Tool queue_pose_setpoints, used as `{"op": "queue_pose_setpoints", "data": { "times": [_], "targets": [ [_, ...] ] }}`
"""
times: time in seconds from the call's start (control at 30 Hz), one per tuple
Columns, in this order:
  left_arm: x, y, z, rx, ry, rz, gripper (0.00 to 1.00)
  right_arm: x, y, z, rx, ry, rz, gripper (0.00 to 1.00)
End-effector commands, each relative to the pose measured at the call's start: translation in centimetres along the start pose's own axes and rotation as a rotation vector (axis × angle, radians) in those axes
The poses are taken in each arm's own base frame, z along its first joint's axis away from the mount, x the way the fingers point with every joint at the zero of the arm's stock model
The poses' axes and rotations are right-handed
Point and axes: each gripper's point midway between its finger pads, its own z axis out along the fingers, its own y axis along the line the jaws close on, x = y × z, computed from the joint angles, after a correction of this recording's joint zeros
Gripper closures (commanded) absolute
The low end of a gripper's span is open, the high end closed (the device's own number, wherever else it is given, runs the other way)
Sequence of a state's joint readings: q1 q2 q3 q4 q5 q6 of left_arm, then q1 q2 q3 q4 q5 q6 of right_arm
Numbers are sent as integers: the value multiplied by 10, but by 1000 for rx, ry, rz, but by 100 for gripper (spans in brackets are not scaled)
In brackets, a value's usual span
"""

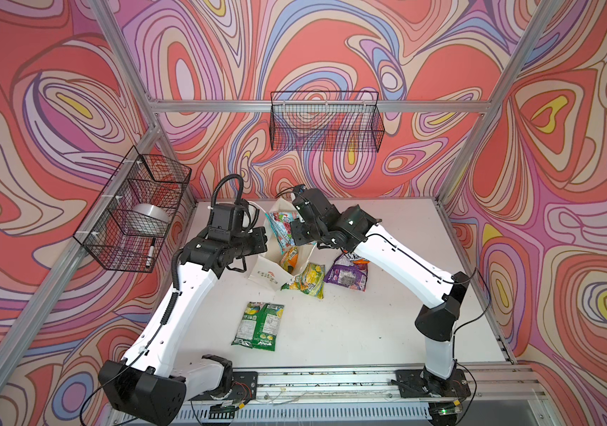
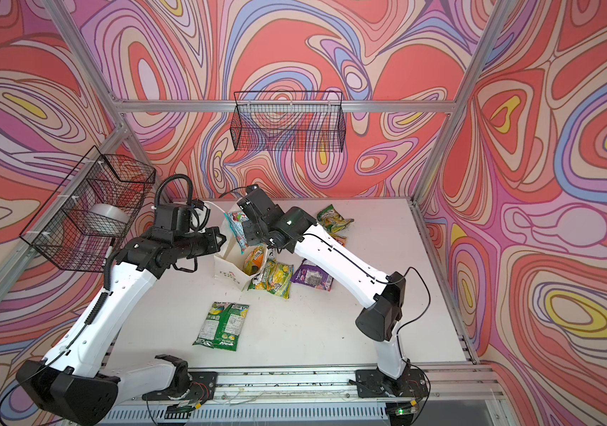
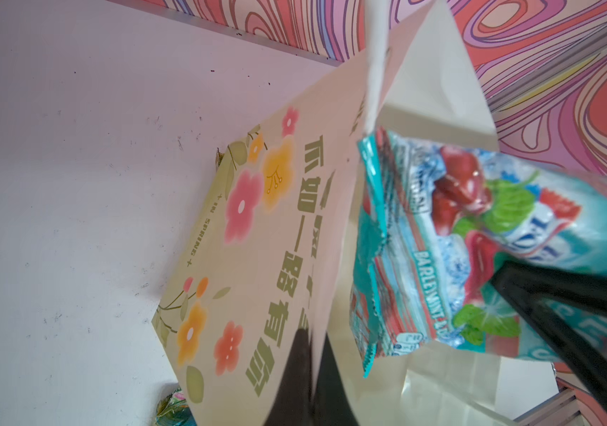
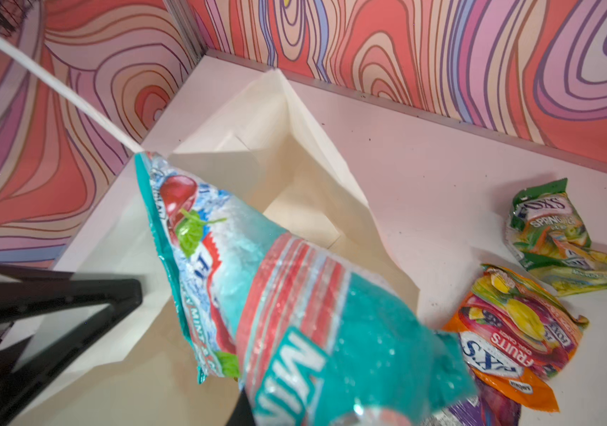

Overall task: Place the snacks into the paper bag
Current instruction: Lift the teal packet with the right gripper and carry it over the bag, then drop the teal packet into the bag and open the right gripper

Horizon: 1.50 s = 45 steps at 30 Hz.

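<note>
The white paper bag stands open at the back of the table, its flowered side facing the left wrist view. My left gripper is shut on the bag's wall at the rim. My right gripper is shut on a teal-pink snack packet, which hangs tilted over the bag's mouth. The bag's inside looks bare in the right wrist view. Other snacks lie on the table: a green one, a green-yellow one and a purple one.
An orange-green packet shows at the bag's near end; I cannot tell whether it is inside. A green packet and an orange packet lie behind my right arm. Black wire baskets hang on the left wall and back wall.
</note>
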<state>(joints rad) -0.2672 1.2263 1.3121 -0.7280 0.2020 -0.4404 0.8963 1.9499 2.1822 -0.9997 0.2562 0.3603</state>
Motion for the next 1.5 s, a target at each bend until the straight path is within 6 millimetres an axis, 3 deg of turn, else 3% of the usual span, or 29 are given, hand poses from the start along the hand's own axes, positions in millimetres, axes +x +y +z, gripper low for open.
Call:
{"op": "queue_pose_setpoints", "data": {
  "times": [0.0,0.63,0.9,1.0,1.13,1.3,1.47],
  "targets": [
    [-16,-7,-9,32,-79,-6,100,-2,-11,-7,57,-12,1,100],
    [-18,-11,-12,57,-101,1,100,29,-20,32,172,126,-86,100],
    [-16,-13,-7,74,-83,-4,100,20,4,35,59,113,-88,64],
    [-16,-13,-5,73,-78,-6,100,11,20,28,-29,79,-82,47],
    [-15,-10,-4,59,-75,-8,100,-9,34,12,-122,13,-79,35],
    [-14,-3,-1,22,-65,-19,100,-40,46,-26,-215,-103,-79,19],
    [-12,26,8,-73,-16,-109,100,-65,40,-65,-221,-202,-71,10]
  ]
}}
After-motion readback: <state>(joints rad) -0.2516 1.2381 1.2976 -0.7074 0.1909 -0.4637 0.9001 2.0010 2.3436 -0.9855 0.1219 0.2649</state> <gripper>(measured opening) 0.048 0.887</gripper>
